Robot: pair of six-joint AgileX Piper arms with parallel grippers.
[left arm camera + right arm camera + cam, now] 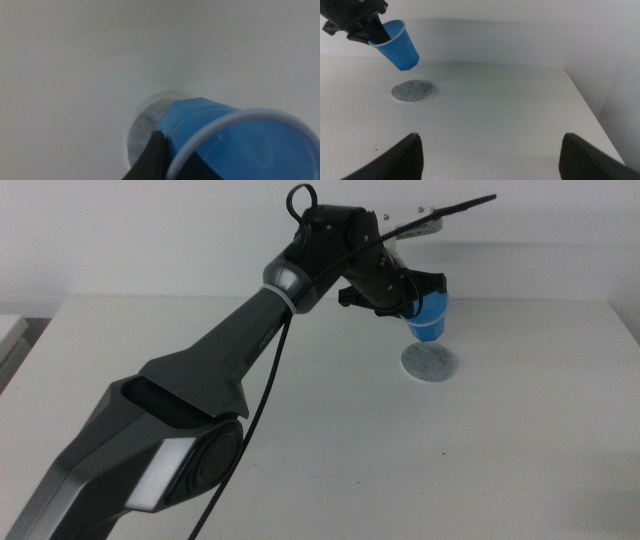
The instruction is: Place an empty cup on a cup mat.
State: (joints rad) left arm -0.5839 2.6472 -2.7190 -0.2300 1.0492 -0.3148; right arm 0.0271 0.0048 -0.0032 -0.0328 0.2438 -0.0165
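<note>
**A:** Start at the left — what is your left gripper doing?

**B:** It's pinching the cup by the rim, one jaw inside and one outside as far as I can tell; the wrist view is too close to be sure. The cup hangs tilted in the air, base toward the mat and clear of it.

**A:** Then level the cup before you lower it — if you set it down tilted, it may catch an edge and tip. Where does the base sit against the mat?

**B:** Above it and slightly toward the far side, I'd judge.

**A:** Bring it over the centre of the mat, come straight down, and release only once the base rests flat. And on the right?

**B:** Your right gripper waits low over the table, well apart, jaws spread wide and holding nothing.
</note>
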